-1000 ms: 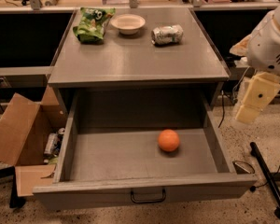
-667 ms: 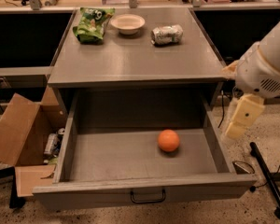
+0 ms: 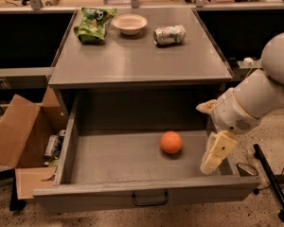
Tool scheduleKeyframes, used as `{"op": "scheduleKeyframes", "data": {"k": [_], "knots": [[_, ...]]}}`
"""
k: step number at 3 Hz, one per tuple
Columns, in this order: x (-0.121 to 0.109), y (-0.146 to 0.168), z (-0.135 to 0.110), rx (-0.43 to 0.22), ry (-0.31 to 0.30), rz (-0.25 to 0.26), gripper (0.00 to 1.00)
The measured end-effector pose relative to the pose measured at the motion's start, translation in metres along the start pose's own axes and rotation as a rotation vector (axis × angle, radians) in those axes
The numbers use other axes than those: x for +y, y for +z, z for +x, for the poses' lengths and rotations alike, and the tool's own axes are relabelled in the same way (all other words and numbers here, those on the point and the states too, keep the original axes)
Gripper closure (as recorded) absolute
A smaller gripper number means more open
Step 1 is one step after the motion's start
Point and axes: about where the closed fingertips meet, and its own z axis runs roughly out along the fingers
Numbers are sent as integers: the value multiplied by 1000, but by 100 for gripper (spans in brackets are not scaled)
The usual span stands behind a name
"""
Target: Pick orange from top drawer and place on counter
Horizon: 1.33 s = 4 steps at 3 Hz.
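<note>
The orange lies on the floor of the open top drawer, right of its middle. The drawer is pulled fully out, with its black wire handle at the front. My gripper hangs from the white arm at the drawer's right wall, just inside it. It is to the right of the orange, apart from it and holding nothing. The grey counter is the cabinet top above the drawer.
On the counter's far part lie a green chip bag, a beige bowl and a crushed silver can. An open cardboard box stands on the floor at the left. A black pole lies at the right.
The arm has come down and to the left. The gripper went from outside the drawer's right side to just inside its right wall, closer to the orange.
</note>
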Motion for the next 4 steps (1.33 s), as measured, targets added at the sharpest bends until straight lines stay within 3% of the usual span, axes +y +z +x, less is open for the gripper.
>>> {"op": "scheduleKeyframes", "data": {"k": [1, 2, 3, 4], "knots": [[7, 44, -6, -57, -2, -68, 0], [6, 45, -6, -58, 0, -69, 0], [-17, 54, 3, -118, -1, -42, 0], [-48, 68, 11, -126, -14, 7, 0]]}}
